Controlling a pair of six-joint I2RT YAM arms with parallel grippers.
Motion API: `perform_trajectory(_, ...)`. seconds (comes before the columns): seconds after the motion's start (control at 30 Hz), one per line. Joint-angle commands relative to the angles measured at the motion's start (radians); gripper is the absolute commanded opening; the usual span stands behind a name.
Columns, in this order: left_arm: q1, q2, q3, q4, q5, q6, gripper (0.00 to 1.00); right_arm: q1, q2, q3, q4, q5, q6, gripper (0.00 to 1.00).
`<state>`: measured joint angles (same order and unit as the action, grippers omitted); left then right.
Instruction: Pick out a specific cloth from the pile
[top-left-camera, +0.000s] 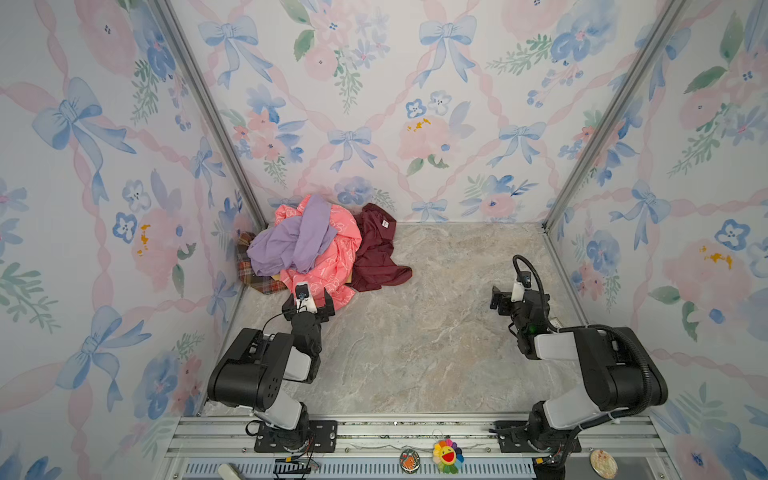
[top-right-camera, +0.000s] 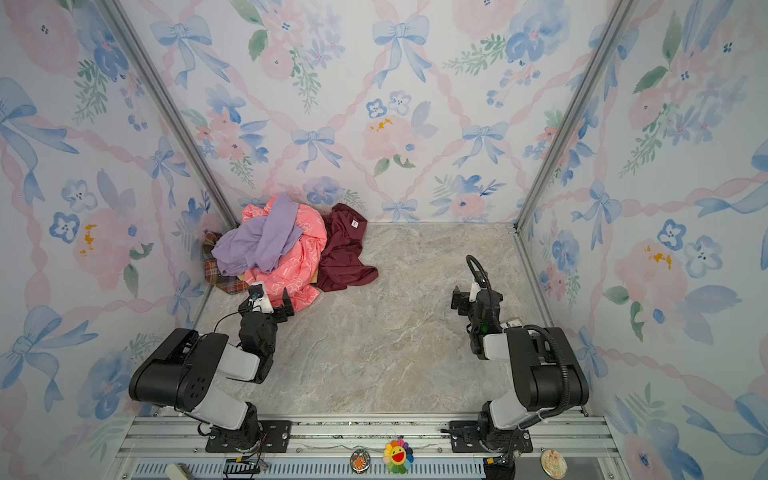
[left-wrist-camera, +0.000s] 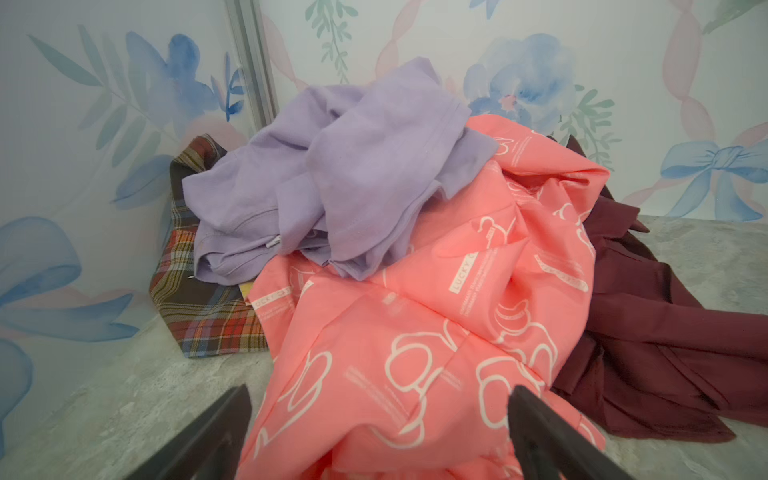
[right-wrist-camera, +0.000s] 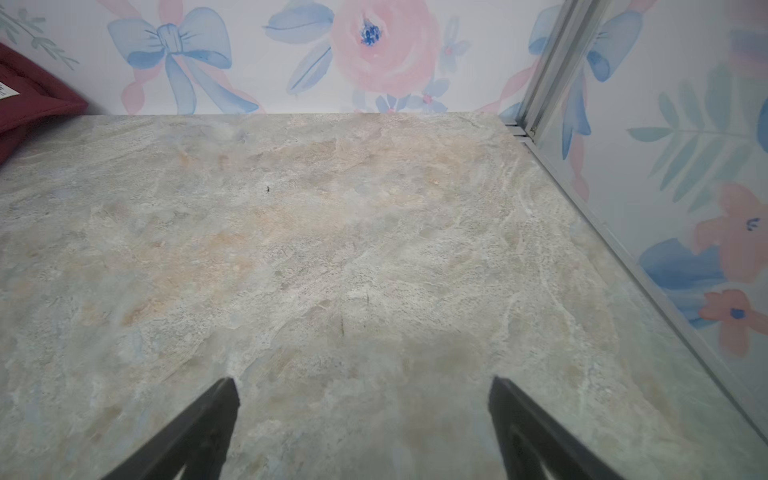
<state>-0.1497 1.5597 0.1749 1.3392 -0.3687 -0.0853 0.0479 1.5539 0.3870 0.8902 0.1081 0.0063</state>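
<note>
plaid cloth (left-wrist-camera: 208, 316) near left end effector (left-wrist-camera: 380, 392)

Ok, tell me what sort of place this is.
Probably a robot test booth, not a home: the left arm and right arm are bolted to an aluminium rail, wallpapered panels box in the tabletop, and the pile lies in a corner.

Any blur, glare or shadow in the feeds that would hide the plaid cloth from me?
Left wrist view: plaid cloth sharp, evenly lit; left gripper jaws soft up close. In both top views: no glare, but the plaid cloth is small and dim under the lilac cloth. Right wrist view: faint shadow on the table, plaid out of frame.
</note>
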Motion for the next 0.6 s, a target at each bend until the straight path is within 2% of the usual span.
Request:
perform_trajectory(0.0,0.005,-0.006,0.006,0.026,0.01,0.016,0.98,0.003,-0.007,0.007,0.01,-0.001,-0.01,0.97)
perform_trajectory(0.43,0.006,-0.006,0.008,0.024,0.013,0.015,0.98,0.007,-0.007,0.007,0.01,0.004,-0.012,0.97)
perform_trajectory(0.57,0.022,-0.011,0.012,0.007,0.074,0.018,0.98,0.001,-0.008,0.012,0.001,-0.009,-0.008,0.97)
